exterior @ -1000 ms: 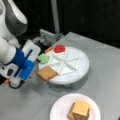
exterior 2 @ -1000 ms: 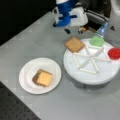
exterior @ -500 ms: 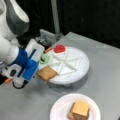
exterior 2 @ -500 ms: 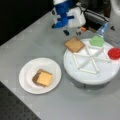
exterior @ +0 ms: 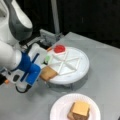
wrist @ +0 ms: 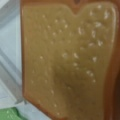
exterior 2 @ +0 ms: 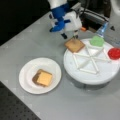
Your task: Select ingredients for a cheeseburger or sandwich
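Toast square [exterior 2: 74, 45] on divided tray [exterior 2: 85, 75] rim, under fingers [exterior 2: 75, 36].

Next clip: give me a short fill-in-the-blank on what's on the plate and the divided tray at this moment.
1. The top layer of the stack on the paper plate is a yellow ____ square.
2. The claw is right at the ____ square on the divided tray.
3. The red disc lies on the ____.

Missing words: cheese; toast; tray

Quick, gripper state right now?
Gripper: at the toast square on the divided tray's edge; open.
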You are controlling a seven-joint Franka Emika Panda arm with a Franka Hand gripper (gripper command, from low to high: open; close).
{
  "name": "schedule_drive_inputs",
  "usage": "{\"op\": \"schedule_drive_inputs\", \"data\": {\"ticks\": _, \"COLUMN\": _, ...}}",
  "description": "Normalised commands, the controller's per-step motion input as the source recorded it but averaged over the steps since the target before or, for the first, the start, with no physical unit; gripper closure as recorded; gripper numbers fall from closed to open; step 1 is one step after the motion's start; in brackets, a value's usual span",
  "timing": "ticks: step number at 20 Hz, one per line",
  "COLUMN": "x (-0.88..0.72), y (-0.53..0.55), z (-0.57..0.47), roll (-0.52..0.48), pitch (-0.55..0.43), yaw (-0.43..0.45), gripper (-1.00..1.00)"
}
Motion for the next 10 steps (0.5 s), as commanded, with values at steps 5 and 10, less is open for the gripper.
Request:
{"op": "schedule_drive_inputs", "data": {"ticks": 5, "x": 0.14, "y": -0.19, "z": -0.05, "roll": 0.361, "pitch": -0.037, "yaw": 0.086, "gripper": -1.0}}
{"op": "schedule_drive_inputs", "data": {"ticks": 10, "x": 0.08, "y": -0.2, "z": -0.17, "roll": 0.388, "pitch": -0.094, "yaw": 0.078, "gripper": -1.0}}
